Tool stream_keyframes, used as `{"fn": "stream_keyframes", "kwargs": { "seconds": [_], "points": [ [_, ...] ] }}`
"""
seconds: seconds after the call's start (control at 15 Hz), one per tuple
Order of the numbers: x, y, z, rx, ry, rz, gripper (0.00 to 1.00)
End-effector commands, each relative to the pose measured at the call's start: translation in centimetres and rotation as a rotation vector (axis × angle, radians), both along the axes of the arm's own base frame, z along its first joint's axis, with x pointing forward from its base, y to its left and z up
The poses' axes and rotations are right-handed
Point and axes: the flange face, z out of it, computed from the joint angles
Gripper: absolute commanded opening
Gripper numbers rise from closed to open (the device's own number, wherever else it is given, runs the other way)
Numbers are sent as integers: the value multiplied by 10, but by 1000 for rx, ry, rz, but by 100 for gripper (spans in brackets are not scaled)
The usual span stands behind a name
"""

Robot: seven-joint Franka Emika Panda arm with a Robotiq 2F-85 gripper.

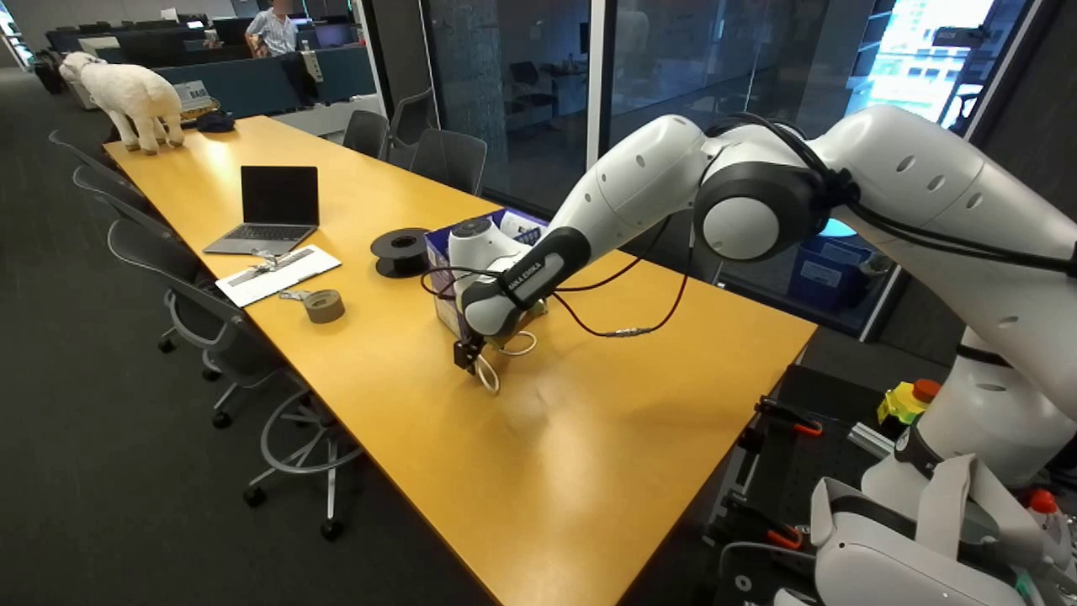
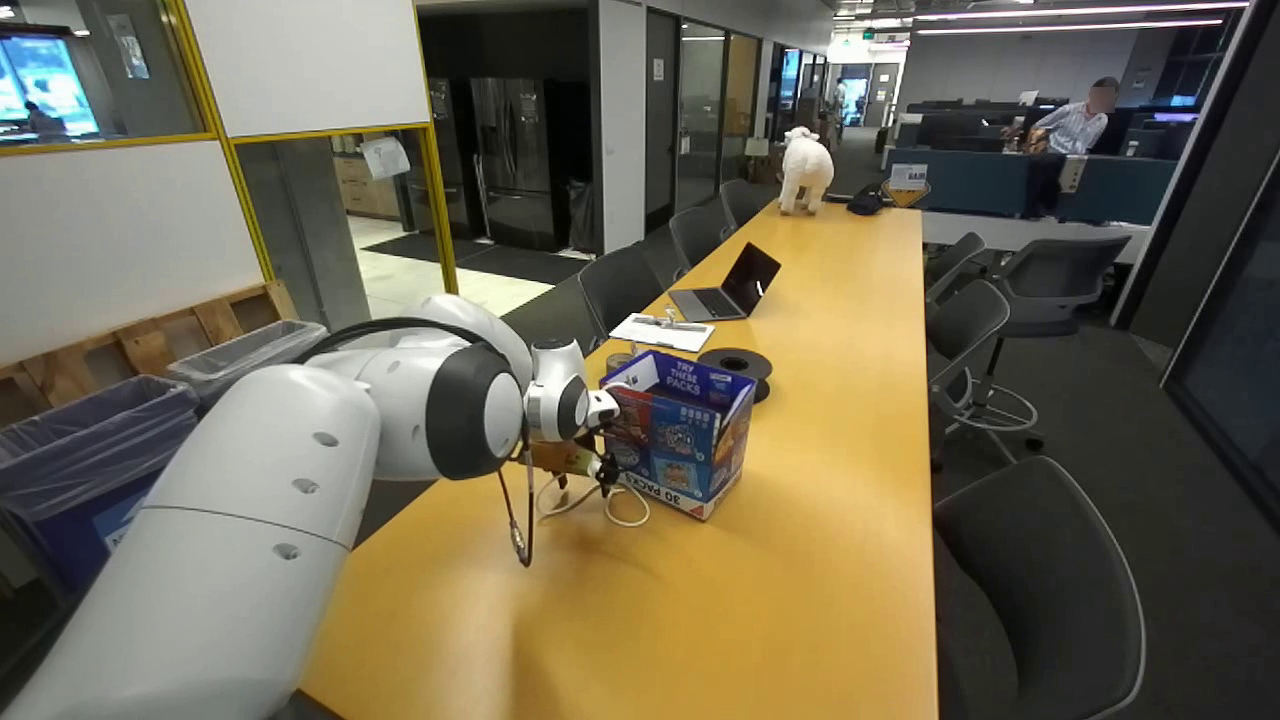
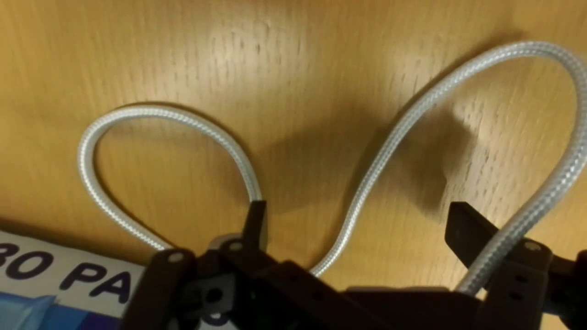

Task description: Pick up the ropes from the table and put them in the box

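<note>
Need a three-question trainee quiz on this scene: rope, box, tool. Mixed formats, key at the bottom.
1. True or false: white rope shows outside the box.

2. Multiple choice: in the wrist view the tool is
A) shut on the rope
B) open
C) shut on the box

3. Short answer: which black thing lies on the table between the box and the laptop?

Key: 1. True. 2. B. 3. The spool.

Table [image 2: 800, 600] under rope [image 3: 146, 111], box [image 2: 680, 435], laptop [image 1: 280, 206]
</note>
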Motion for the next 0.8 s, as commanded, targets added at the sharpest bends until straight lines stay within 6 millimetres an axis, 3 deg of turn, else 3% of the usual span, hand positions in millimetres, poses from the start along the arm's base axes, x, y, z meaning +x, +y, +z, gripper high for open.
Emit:
{"fn": "stream_keyframes", "kwargs": {
  "seconds": [0.0,0.73],
  "points": [
    [6,6,11,-38,11,-12,100],
    [20,-48,22,96,120,-112,100]
  ]
}}
